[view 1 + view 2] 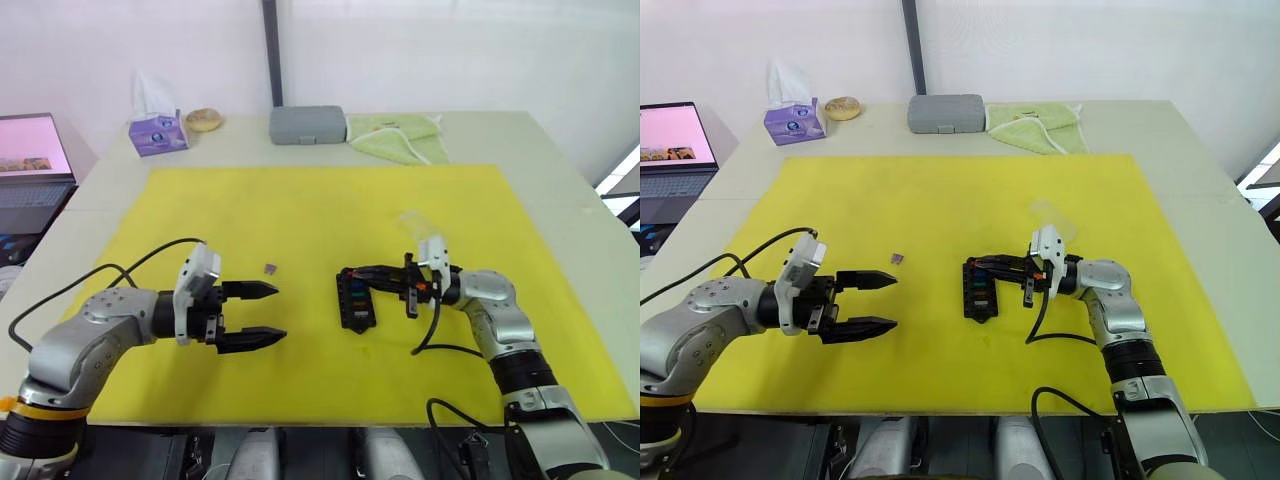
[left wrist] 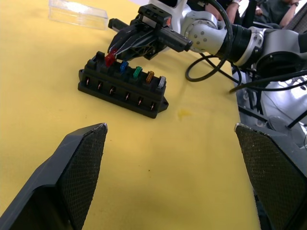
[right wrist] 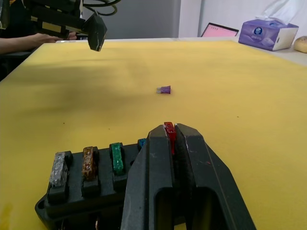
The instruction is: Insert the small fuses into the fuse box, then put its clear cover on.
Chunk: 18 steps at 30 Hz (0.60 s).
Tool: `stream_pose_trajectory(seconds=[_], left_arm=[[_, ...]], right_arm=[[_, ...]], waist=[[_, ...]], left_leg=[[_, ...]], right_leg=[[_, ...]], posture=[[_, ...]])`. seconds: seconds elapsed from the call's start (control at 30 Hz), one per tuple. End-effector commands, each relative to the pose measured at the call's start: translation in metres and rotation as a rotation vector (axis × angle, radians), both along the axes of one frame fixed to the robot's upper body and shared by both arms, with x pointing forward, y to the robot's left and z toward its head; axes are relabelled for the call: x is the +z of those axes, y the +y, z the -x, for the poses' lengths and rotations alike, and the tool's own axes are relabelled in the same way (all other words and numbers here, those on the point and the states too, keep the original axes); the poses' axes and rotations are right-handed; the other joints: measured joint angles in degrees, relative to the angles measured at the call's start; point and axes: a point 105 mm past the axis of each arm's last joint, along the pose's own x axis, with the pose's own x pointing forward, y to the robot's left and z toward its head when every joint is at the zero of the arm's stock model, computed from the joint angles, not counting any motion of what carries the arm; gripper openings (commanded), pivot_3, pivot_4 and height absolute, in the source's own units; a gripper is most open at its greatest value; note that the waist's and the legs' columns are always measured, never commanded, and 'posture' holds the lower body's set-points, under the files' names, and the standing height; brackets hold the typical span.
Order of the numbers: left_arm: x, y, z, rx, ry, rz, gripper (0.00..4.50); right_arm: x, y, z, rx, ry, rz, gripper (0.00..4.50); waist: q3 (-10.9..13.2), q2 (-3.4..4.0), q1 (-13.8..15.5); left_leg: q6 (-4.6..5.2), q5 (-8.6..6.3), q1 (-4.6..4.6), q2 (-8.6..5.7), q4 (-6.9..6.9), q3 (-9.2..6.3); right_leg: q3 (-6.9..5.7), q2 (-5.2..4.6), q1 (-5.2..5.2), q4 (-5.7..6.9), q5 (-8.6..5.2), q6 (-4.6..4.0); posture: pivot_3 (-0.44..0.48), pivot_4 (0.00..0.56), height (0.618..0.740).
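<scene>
Right gripper [image 3: 173, 136], jaws closed on a red fuse [image 3: 169, 130], poised over the end slot of the fuse box [image 2: 123, 85] near the middle of the yellow mat [image 1: 320, 220] on the surface. Judged risk: if the blades meet the slot off-line, the fuse may cock sideways or slip from the jaws, and the downward push may skate the light box across the mat, since nothing braces it. A tilted red fuse would later keep the lid from seating.

The box is a small black block with bumpy edges and a row of slots; blue, green, amber and grey fuses stand upright in it beside the red one.

One purplish fuse [image 1: 270, 267] lies loose on the mat, apart from the box and nearer the left gripper [image 1: 262, 315]; it could be overlooked or nudged away.

The left gripper hovers over bare mat, jaws wide and holding nothing.

The clear cover [image 2: 77, 13] lies on the mat beyond the box, well apart from it, faint against the yellow.
</scene>
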Motion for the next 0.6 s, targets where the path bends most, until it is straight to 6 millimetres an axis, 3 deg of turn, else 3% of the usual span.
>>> stream_pose_trajectory(seconds=[0.03,0.6], left_arm=[[0.004,0.001,0.0,0.004,-0.031,0.007,4.46],[0.003,0.0,-0.001,0.011,-0.033,0.001,4.46]], right_arm=[[0.001,-0.002,-0.001,-0.002,-0.018,0.009,0.0],[-0.019,-0.002,-0.004,-0.019,0.009,0.11,0.0]], waist=[[0.0,0.0,0.0],[0.0,0.0,-0.2]], left_leg=[[0.0,0.0,0.0,0.0,0.0,0.0],[0.0,0.0,0.18,0.0,-0.01,0.01]], right_leg=[[0.0,0.0,0.0,0.0,0.0,0.0],[0.01,0.01,0.15,0.01,0.0,-0.01]], posture=[[0.0,0.15,0.74],[0.0,0.15,0.74]])
